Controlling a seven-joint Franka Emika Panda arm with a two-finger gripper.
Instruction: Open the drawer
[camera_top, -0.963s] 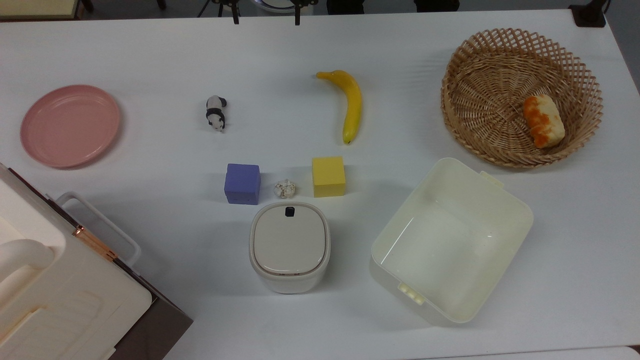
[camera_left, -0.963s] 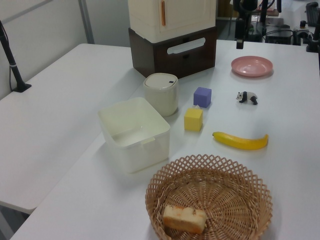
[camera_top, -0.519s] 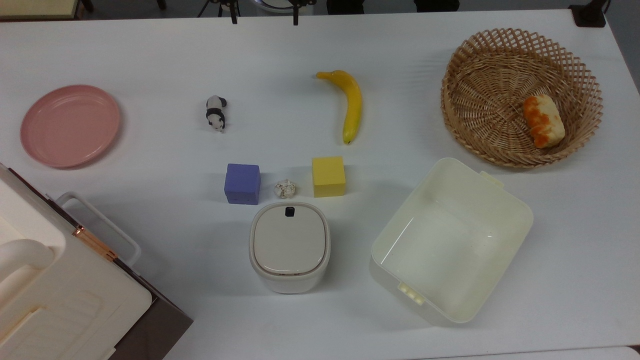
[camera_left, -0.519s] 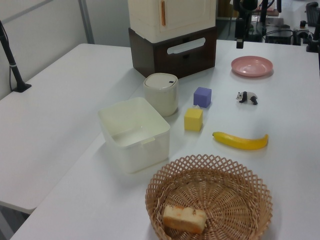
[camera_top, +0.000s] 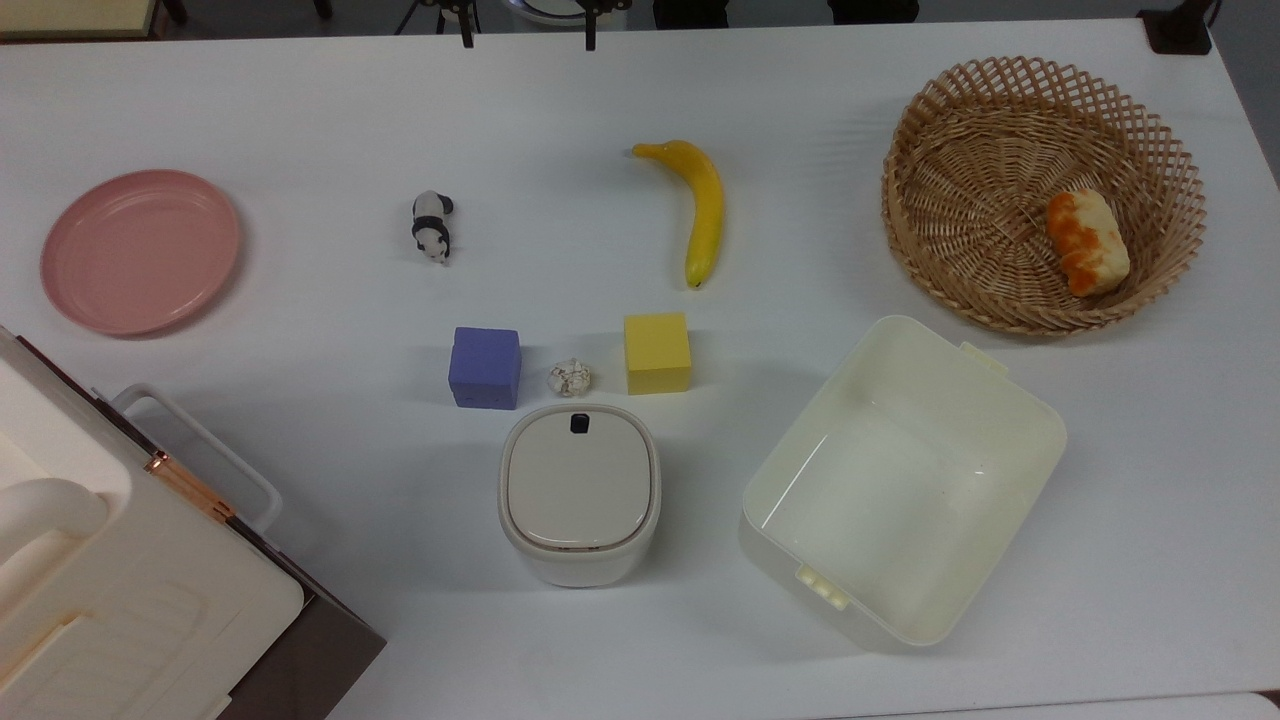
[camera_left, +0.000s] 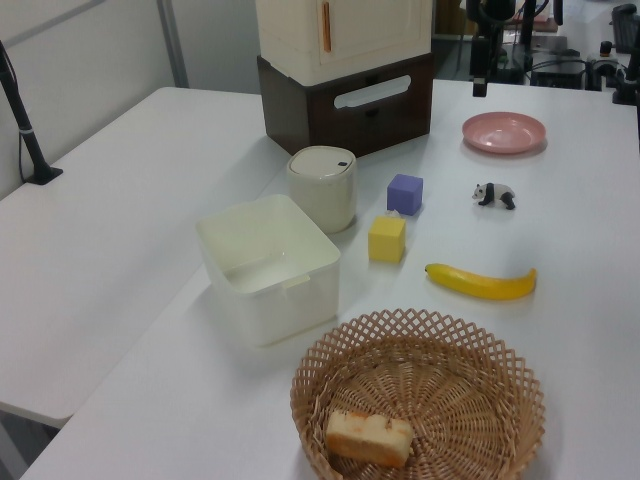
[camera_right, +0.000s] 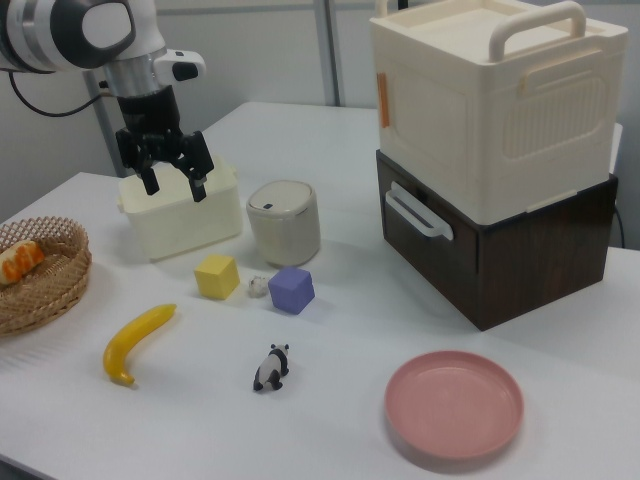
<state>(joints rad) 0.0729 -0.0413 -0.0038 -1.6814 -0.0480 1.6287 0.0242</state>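
Nothing has moved in the last second; the drawer is untouched and shut.

Top view: the drawer (camera_top: 300, 640) sits at the top view's lower left, white loop handle (camera_top: 215, 455) facing the worktop (camera_top: 560, 90), as before. Left view: its dark front is flush under the cream cabinet (camera_left: 345, 35). Right view: the gripper (camera_right: 172, 178) hangs high by the table edge, jaws spread and empty, well apart from the handle, so I judge the approach hasn't begun.

Dark brown drawer (camera_right: 470, 240), white loop handle (camera_right: 415, 215), pushed in.
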